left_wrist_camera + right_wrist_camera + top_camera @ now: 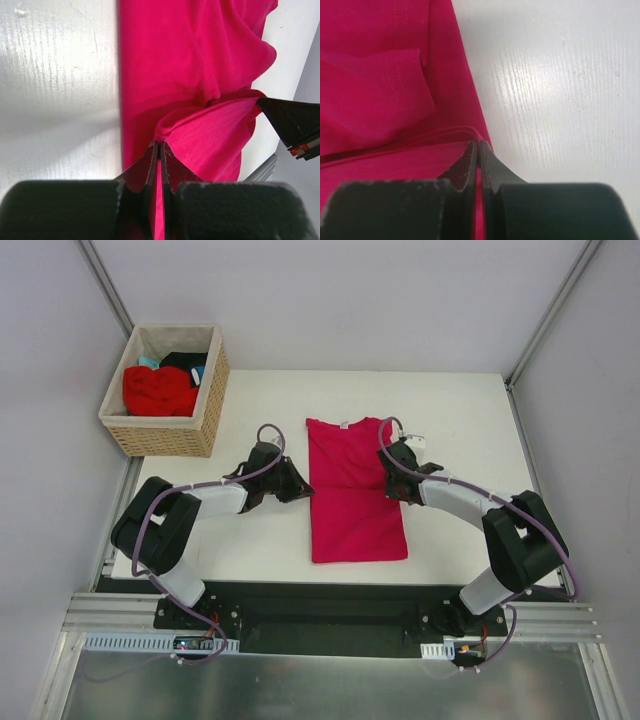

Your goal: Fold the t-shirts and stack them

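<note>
A crimson-pink t-shirt lies as a long narrow rectangle in the middle of the white table, neck label at the far end. My left gripper is at its left edge, about halfway along. It is shut, with pink cloth pinched between its fingertips and pulled up into a fold. My right gripper is at the opposite edge, shut on the shirt's layered hem. A red t-shirt lies bunched in the basket, with a black one and a teal one behind it.
The woven wicker basket stands at the table's far left corner. Grey walls with metal posts enclose the table on three sides. The right gripper's dark tip shows in the left wrist view, across the shirt.
</note>
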